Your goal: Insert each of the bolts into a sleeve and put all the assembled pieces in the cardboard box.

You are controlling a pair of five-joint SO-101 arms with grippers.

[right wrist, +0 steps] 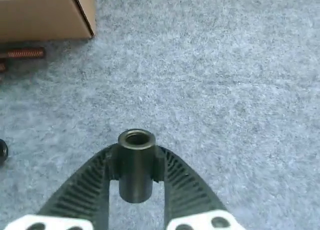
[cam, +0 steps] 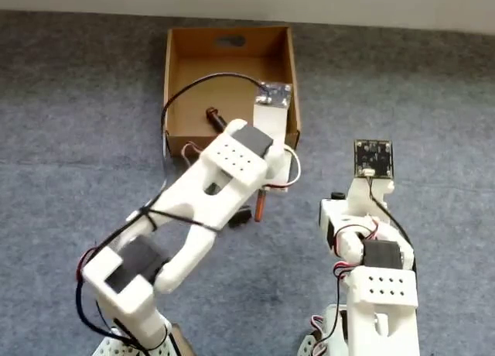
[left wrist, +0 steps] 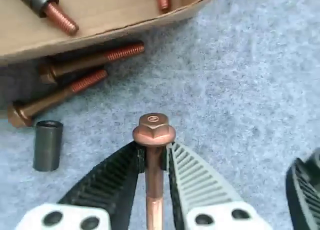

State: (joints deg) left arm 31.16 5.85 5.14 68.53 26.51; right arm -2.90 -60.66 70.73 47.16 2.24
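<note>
Bolt [left wrist: 154, 131] is held clamped by its shank in the left gripper [left wrist: 154, 149], head outward, just outside the box [left wrist: 100, 30] wall. Sleeve [right wrist: 135, 175] is gripped tight between the fingers of the right gripper [right wrist: 136, 155], farther from the box, its bore facing out and unobstructed. Two loose bolts [left wrist: 75, 65] and a spare sleeve [left wrist: 48, 145] are left lying just beside the box wall; one assembled piece [left wrist: 47, 5] and the tip of another bolt are seen inside the box. Insertion is judged the step in hand: the bolt's tip and the bore must next be aligned and brought together.
</note>
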